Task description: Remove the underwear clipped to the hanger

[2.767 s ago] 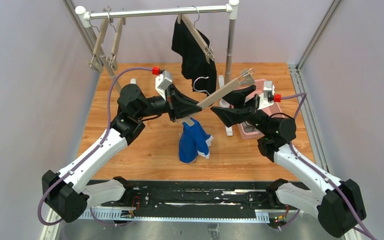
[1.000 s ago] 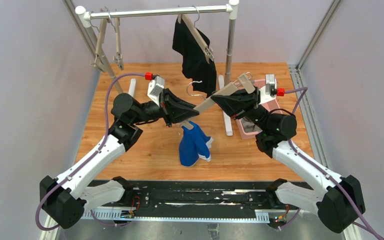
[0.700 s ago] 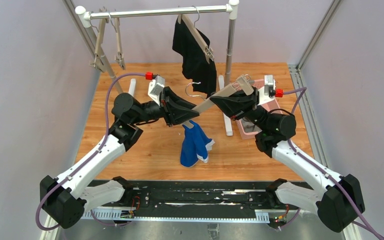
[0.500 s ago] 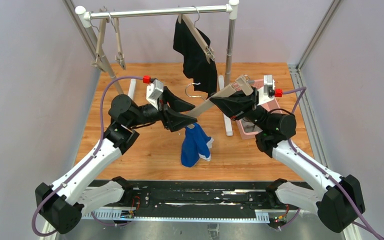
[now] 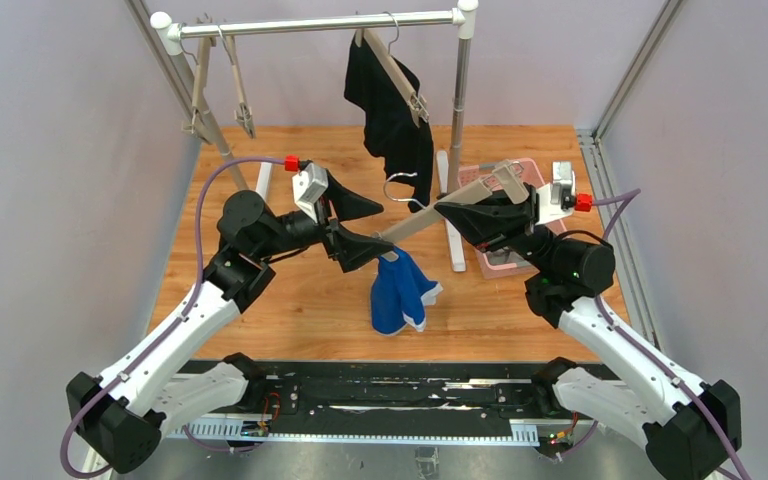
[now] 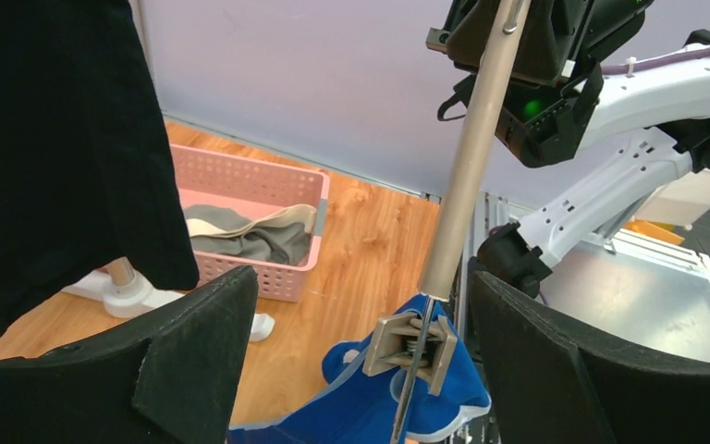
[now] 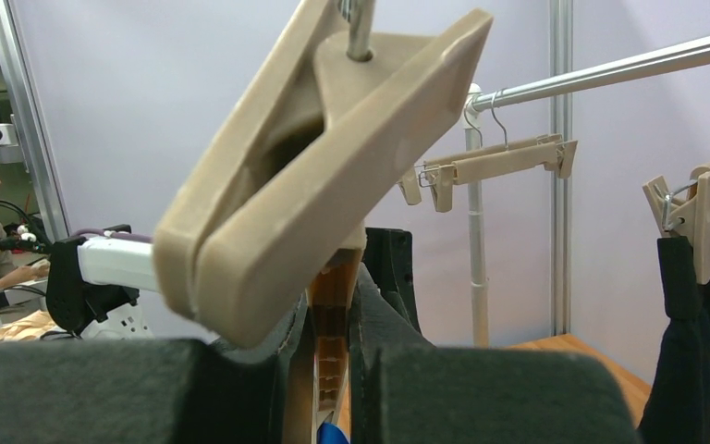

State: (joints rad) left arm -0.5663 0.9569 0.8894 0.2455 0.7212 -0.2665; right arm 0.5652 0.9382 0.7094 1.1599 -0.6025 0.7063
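My right gripper is shut on the bar of a beige clip hanger, which slants down to the left. The bright blue underwear hangs from the hanger's lower clip. Around that clip stands my left gripper, wide open, with its fingers apart from the clip on both sides. In the right wrist view the fingers pinch the hanger bar under its upper clip. Black underwear is clipped to a hanger on the rail. Grey underwear lies in the pink basket.
A metal rail on white posts crosses the back, with two empty clip hangers at its left end. The rack's right post stands just behind the hanger. The pink basket sits under my right arm.
My left gripper has opened from shut on the hanger's bar near the lower clip and drawn back a little. The right arm has carried the hanger and blue underwear slightly to the right.
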